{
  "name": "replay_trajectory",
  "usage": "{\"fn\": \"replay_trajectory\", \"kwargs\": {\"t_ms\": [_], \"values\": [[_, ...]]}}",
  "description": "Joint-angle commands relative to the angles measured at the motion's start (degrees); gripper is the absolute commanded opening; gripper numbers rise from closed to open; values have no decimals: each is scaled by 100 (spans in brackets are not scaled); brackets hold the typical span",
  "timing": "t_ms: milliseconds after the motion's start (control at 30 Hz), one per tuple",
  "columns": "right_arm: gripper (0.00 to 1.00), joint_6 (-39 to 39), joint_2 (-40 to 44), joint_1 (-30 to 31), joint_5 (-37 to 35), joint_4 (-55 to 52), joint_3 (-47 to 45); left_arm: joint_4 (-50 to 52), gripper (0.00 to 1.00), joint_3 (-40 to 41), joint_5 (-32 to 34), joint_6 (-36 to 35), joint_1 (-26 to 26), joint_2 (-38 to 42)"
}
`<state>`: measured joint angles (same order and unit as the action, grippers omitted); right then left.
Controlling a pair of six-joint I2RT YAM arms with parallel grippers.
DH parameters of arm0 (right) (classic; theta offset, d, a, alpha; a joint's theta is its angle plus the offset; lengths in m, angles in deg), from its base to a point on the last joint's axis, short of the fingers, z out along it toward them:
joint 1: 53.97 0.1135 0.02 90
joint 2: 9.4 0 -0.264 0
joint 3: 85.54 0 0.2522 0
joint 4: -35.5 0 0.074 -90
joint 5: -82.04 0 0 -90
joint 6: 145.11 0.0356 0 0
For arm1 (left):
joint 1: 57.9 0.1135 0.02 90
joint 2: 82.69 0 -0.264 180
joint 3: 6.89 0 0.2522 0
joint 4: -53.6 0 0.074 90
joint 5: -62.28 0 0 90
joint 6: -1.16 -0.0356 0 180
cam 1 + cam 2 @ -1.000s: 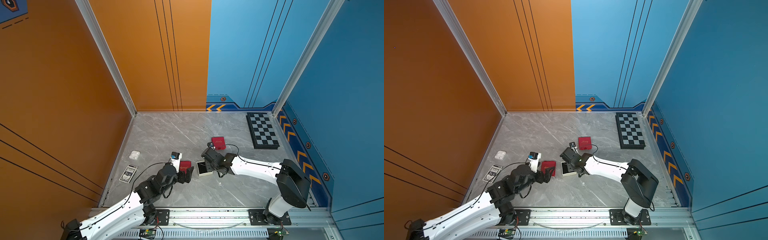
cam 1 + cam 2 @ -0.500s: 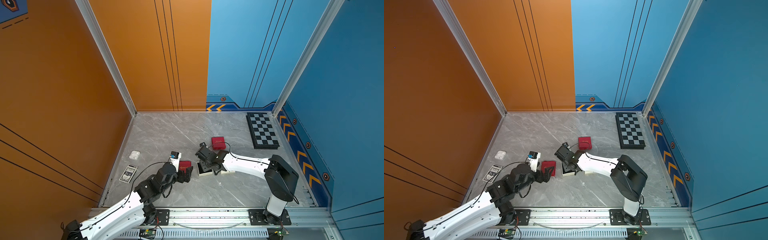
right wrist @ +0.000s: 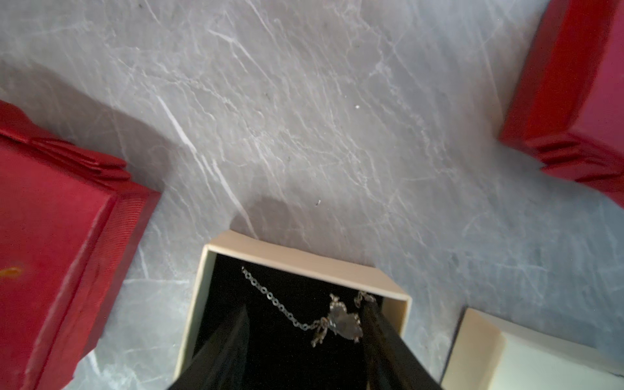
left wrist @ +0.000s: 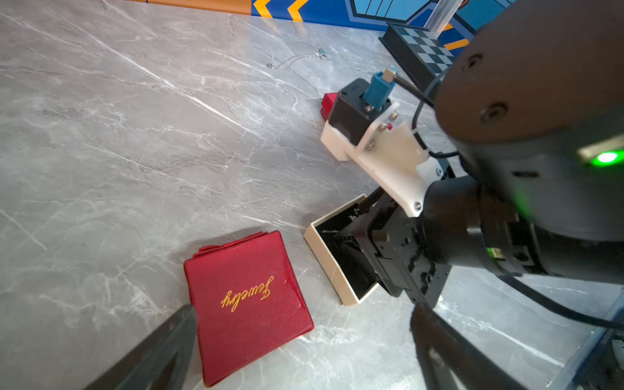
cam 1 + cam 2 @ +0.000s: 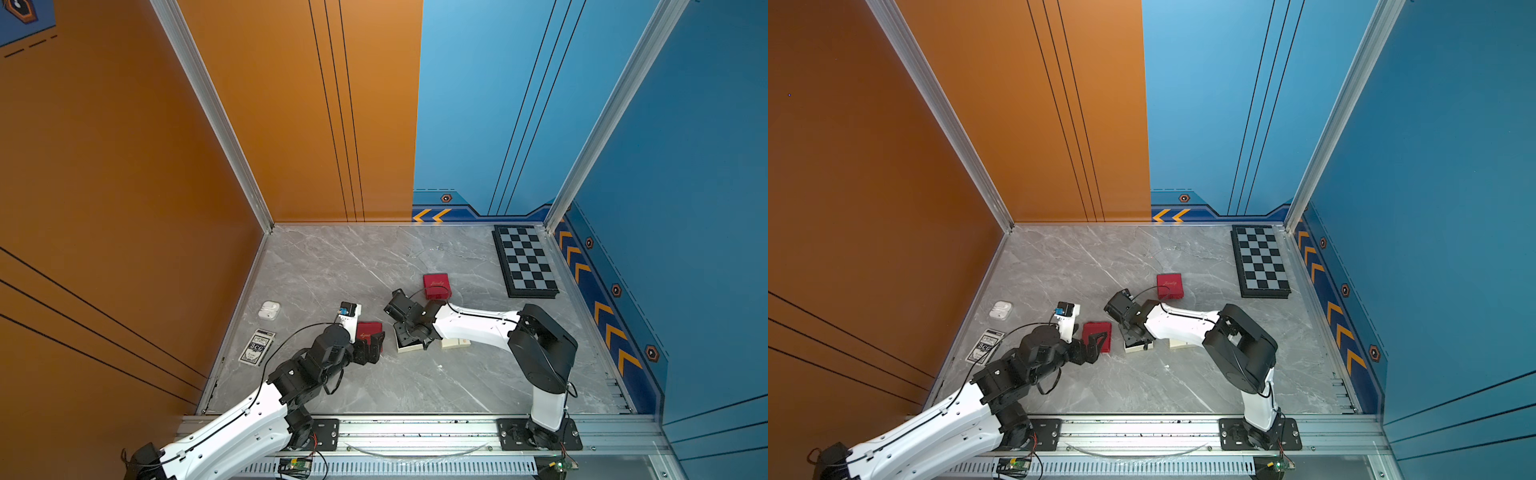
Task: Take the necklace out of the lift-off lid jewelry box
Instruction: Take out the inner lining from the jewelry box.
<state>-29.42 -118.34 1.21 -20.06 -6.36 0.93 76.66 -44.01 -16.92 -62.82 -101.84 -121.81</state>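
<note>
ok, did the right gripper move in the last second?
Yes. The right gripper shifted leftward in a top view, away from the closed red box, over the open box.

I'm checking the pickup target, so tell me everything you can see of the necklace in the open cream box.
The necklace is a thin silver-looking chain of small links with a sparkly pendant, its shape blurred. It lies loose on the black lining of the open cream box, not lifted. The right gripper straddles the pendant with jaws apart; one finger seems to touch the chain.
</note>
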Motion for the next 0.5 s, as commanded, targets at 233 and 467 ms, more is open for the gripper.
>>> {"fn": "replay_trajectory", "kwargs": {"t_ms": [233, 467], "values": [[63, -43, -385, -17, 146, -205, 185, 107, 100, -69, -224, -15, 140, 42], [65, 109, -699, -12, 266, -205, 155, 90, 99, -42, -304, -9, 190, 46]]}}
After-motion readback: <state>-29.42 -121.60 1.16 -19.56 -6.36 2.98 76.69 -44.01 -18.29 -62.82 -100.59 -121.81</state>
